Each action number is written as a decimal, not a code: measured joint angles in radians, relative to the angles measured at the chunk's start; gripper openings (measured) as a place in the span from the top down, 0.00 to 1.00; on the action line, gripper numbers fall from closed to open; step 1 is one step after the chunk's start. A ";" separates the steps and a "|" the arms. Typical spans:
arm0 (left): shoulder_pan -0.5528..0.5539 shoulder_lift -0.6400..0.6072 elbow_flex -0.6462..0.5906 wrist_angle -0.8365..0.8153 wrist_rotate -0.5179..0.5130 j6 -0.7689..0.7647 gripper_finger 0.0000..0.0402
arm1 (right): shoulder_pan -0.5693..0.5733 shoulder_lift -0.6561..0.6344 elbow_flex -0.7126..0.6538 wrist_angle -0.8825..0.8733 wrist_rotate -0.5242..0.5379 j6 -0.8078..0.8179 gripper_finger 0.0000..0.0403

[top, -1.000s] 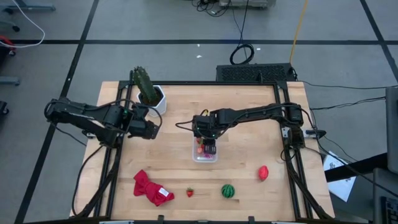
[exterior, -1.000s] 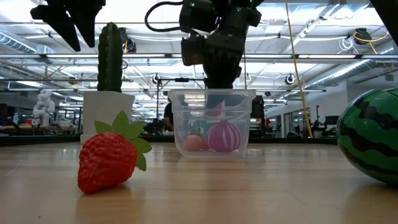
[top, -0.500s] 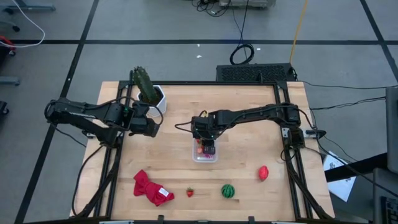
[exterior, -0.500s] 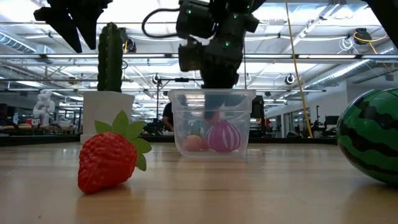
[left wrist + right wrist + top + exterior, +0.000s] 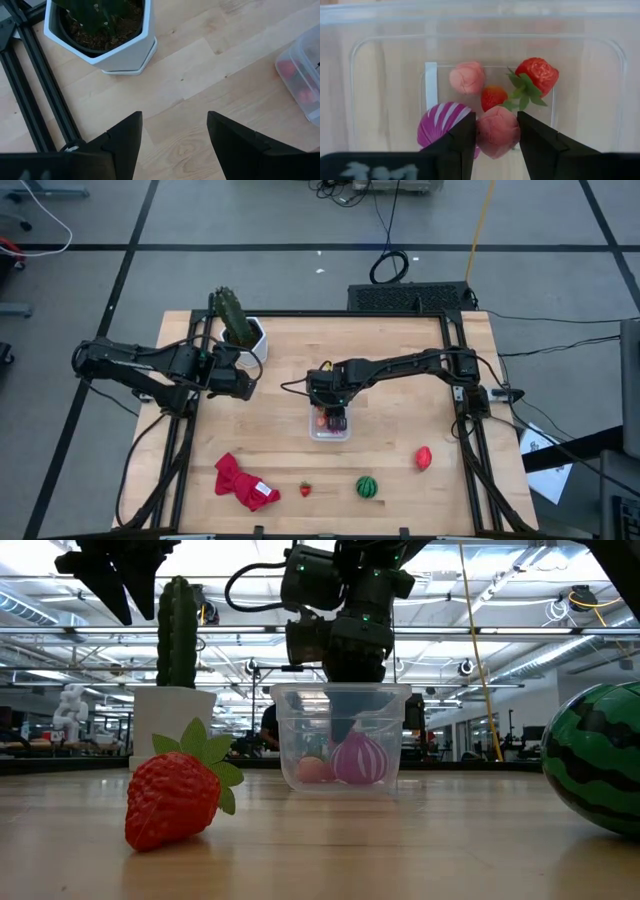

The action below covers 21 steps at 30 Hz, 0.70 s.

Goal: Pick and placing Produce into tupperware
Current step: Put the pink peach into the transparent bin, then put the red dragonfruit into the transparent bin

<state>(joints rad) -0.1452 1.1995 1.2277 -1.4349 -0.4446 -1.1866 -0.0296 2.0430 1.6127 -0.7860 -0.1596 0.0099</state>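
Right between my right claw's (image 5: 496, 131) fingers sits a pale pink piece (image 5: 497, 131), down inside the open tupperware (image 5: 365, 55), just being let go. Below it in the tub: a purple striped ball (image 5: 437, 125), another pink piece (image 5: 466, 78) and two small red pieces with green leaves (image 5: 536, 75). So I judge the job well along but not finished. Out on the counter (image 5: 400, 360) a strawberry (image 5: 305, 490), the watermelon ball (image 5: 367, 486) and a red piece (image 5: 424, 457) lie near the front edge, well apart from the tub. My left claw (image 5: 172, 142) waits half-open and empty by the cactus pot (image 5: 100, 45). What the pale pink piece is, I can't make out.
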 joint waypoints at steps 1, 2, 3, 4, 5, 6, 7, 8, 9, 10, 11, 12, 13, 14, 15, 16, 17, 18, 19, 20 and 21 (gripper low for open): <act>0.000 0.000 0.000 0.000 0.000 0.000 0.43 | 0.001 0.000 0.000 0.000 0.000 -0.003 0.67; 0.000 0.000 0.000 0.000 0.000 0.000 0.43 | 0.003 0.000 0.000 0.000 0.000 -0.004 0.66; 0.000 0.000 0.000 0.000 0.000 0.000 0.43 | 0.003 0.000 0.000 0.000 0.000 -0.004 0.64; 0.000 0.000 0.000 0.000 0.000 0.000 0.43 | 0.004 0.000 0.000 0.000 0.000 -0.004 0.62; 0.000 0.000 0.000 0.000 0.000 0.000 0.43 | 0.004 0.000 0.000 0.000 0.000 -0.001 0.59; 0.000 0.000 0.000 0.000 0.000 0.000 0.43 | 0.004 0.000 0.000 0.000 0.000 0.004 0.57; 0.000 0.000 0.000 0.000 0.000 0.000 0.43 | 0.004 0.000 0.000 0.000 0.000 0.007 0.55; 0.000 0.000 0.000 0.000 0.000 0.000 0.43 | 0.004 0.000 0.000 0.000 0.000 0.009 0.54; 0.000 0.000 0.000 0.000 0.000 0.000 0.43 | 0.004 0.000 0.000 0.000 0.000 0.010 0.52; 0.000 0.000 0.000 0.000 0.000 0.000 0.43 | 0.004 0.000 0.000 0.000 0.000 0.011 0.51; 0.000 0.000 0.000 0.000 0.000 0.000 0.43 | 0.004 0.000 0.000 0.000 0.000 0.011 0.49; 0.000 0.000 0.000 0.000 0.000 0.000 0.43 | 0.004 0.000 0.000 0.000 0.000 0.015 0.48; 0.000 0.000 0.000 0.000 0.000 0.000 0.43 | 0.005 0.000 0.000 0.000 0.000 0.023 0.48; 0.000 0.000 0.000 0.000 0.000 0.000 0.43 | 0.005 -0.006 0.000 -0.002 0.001 0.029 0.47; 0.000 0.000 0.000 0.000 0.000 0.000 0.43 | 0.005 -0.010 0.000 -0.002 0.001 0.030 0.47; 0.000 0.000 0.000 0.000 0.000 0.001 0.43 | 0.005 -0.018 0.000 0.002 0.001 0.031 0.47; 0.000 0.000 0.000 0.000 0.000 0.001 0.43 | 0.005 -0.026 0.002 0.003 0.002 0.034 0.47; 0.000 0.000 0.000 0.000 0.000 0.001 0.43 | 0.005 -0.029 0.012 -0.004 0.002 0.042 0.47; 0.000 0.000 0.000 0.000 0.000 0.001 0.43 | 0.005 -0.030 0.028 -0.010 0.003 0.048 0.47; 0.000 0.000 0.000 0.000 0.000 0.001 0.43 | 0.005 -0.034 0.046 -0.023 0.003 0.055 0.47; 0.000 0.000 0.000 0.000 0.000 0.002 0.43 | 0.005 -0.036 0.067 -0.041 0.003 0.057 0.47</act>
<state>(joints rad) -0.1452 1.1995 1.2274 -1.4350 -0.4442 -1.1851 -0.0244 2.0065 1.6792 -0.8269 -0.1566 0.0668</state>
